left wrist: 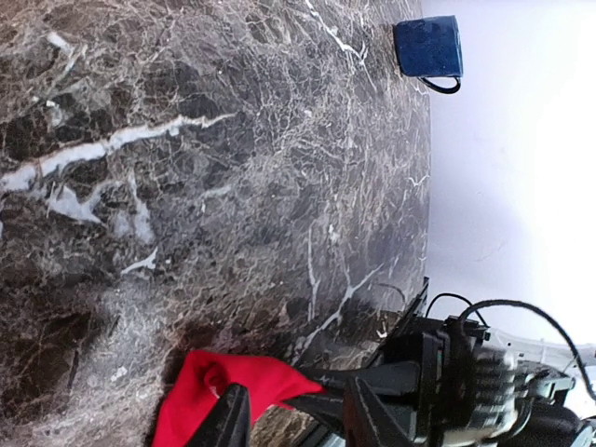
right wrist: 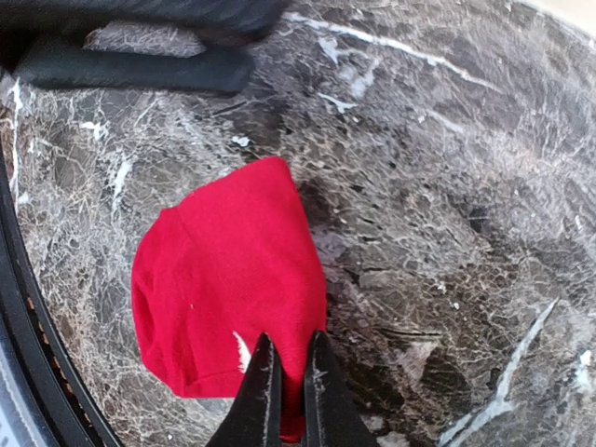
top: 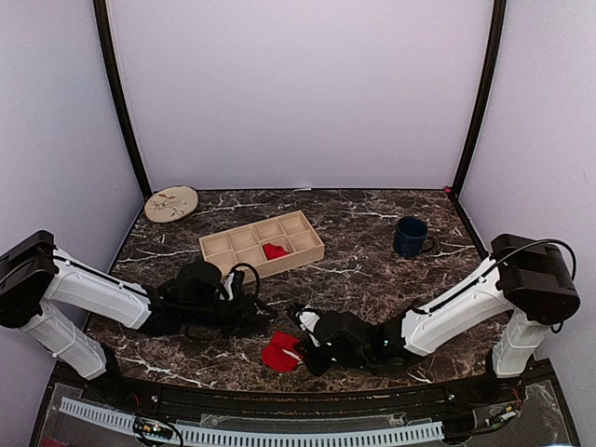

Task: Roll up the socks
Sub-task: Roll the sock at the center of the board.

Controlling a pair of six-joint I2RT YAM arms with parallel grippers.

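A red sock [top: 277, 353] lies bunched on the dark marble table near its front edge. My right gripper [right wrist: 291, 346] is shut on the near edge of this sock [right wrist: 223, 279], pinching the fabric between its black fingers. In the left wrist view the sock [left wrist: 209, 396] tapers to a point that runs into the right gripper's fingers [left wrist: 372, 382]. My left gripper [left wrist: 298, 414] stands open just beside the sock, one finger [left wrist: 231, 419] over the cloth, nothing held. A second red sock [top: 274, 250] lies in a compartment of the wooden tray [top: 303, 242].
A blue mug [top: 411, 237] stands at the back right, also in the left wrist view [left wrist: 428, 48]. A round patterned plate [top: 171, 203] sits at the back left. The table's black front rail [top: 279, 396] runs close in front of the sock.
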